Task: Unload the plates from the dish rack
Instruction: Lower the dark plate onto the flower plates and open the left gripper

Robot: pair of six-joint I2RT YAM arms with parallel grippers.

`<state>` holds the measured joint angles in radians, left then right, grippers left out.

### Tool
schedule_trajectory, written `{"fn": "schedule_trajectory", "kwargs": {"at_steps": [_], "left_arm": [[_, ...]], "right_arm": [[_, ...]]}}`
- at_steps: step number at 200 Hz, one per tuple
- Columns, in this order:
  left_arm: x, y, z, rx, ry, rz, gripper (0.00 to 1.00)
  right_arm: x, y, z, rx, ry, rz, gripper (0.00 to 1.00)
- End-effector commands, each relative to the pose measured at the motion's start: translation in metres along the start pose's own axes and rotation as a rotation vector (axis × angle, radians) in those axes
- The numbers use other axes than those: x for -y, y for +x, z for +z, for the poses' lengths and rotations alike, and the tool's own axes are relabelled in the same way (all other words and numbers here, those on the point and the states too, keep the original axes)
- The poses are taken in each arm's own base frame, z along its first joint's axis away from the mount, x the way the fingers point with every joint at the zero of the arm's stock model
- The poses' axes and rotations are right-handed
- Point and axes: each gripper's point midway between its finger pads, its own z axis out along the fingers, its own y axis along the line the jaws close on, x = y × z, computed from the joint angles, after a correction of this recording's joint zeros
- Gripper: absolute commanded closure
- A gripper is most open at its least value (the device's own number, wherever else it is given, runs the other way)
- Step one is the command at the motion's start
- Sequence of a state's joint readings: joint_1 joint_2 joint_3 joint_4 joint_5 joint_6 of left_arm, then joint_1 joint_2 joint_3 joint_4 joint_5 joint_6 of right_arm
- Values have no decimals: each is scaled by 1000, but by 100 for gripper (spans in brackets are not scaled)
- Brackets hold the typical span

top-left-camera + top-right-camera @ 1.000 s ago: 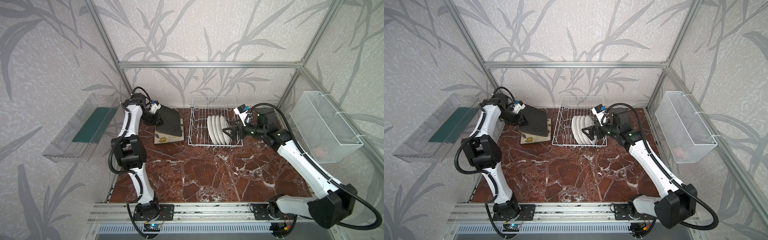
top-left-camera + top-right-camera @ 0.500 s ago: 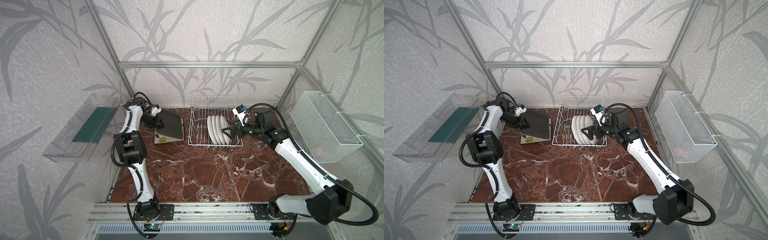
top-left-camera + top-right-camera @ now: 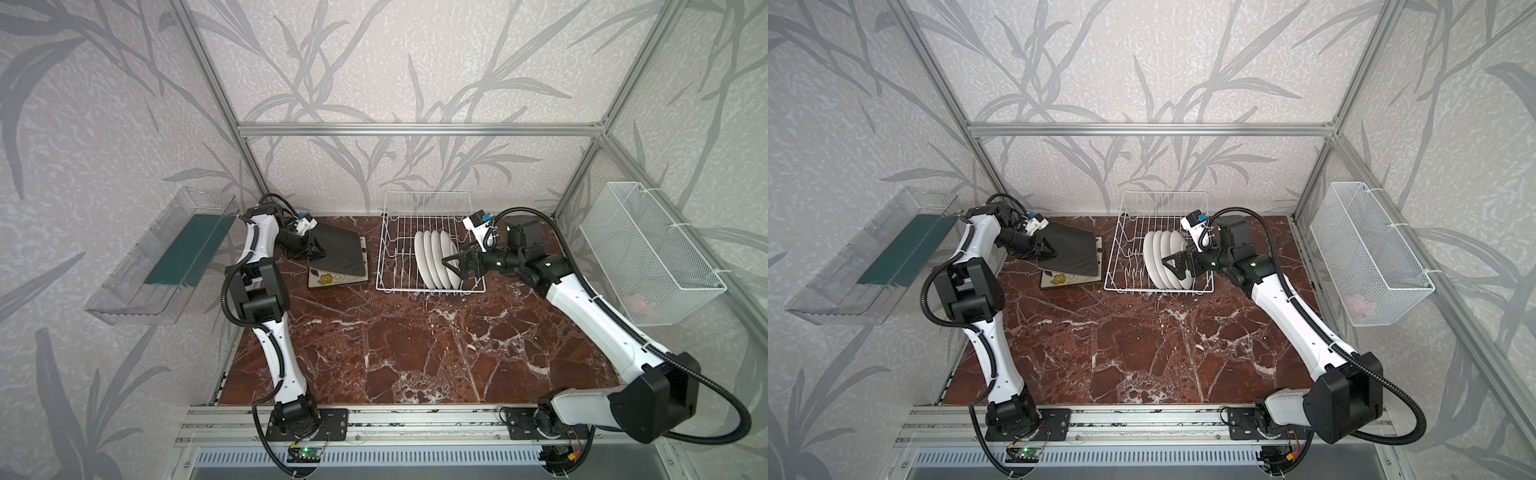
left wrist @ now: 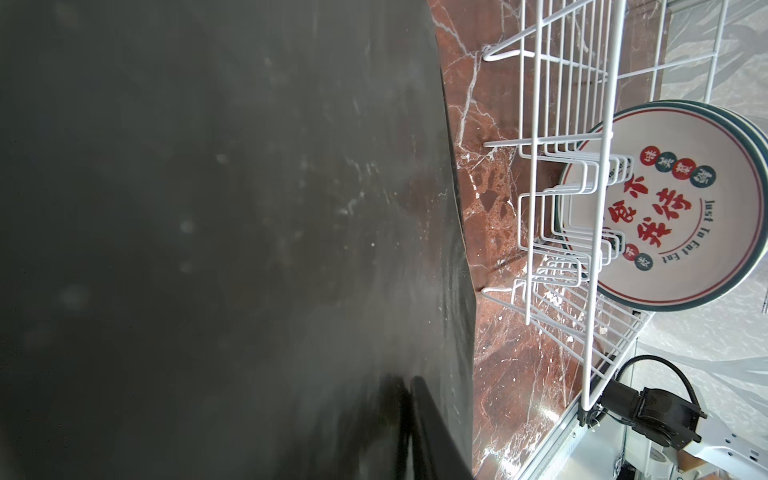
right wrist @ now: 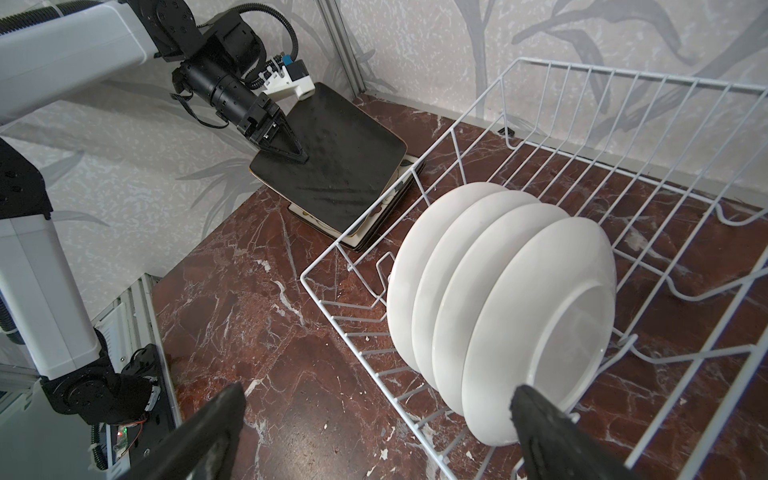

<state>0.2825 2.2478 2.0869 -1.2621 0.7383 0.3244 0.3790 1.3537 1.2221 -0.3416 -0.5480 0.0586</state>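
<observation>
White round plates [image 3: 432, 259]: four on edge by the front-right corner of the dish rack [image 3: 424, 193], the row running left to right in both top views. At its right end the right gripper [image 3: 451, 264] is spread wide and empty, so the right arm is nearer. On the other side the left gripper [image 3: 313, 249] clamps a black-backed square plate [image 3: 345, 249], tilted over the stack [image 3: 328, 279] left of the rack.

Left wrist: the black back fills over half the view.

Right wrist: the nearest plate's rim is beside one finger [image 5: 548, 436], off-centre between the jaws.

Red-brown marble tabletop [image 3: 415, 353] under white dish rack [image 3: 426, 212] and stacked square plates [image 3: 332, 280].
</observation>
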Motion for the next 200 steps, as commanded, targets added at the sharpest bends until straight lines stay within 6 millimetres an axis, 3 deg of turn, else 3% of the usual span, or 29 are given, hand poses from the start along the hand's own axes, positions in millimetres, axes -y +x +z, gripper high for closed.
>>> {"fn": "schedule_trajectory", "kwargs": {"at_steps": [1,121,167,200], "left_arm": [[31,-14,-14,70,116,91,97],[16,-10,1,19,113,52,92],[8,-8,3,5,80,36,74],[5,-11,3,9,59,25,68]], "right_arm": [[-4,-13,-3,30,2,-18,1],[-5,-16,-1,32,-10,0,1],[-5,-22,0,46,-16,4,1],[-4,-20,4,35,-21,11,1]]}}
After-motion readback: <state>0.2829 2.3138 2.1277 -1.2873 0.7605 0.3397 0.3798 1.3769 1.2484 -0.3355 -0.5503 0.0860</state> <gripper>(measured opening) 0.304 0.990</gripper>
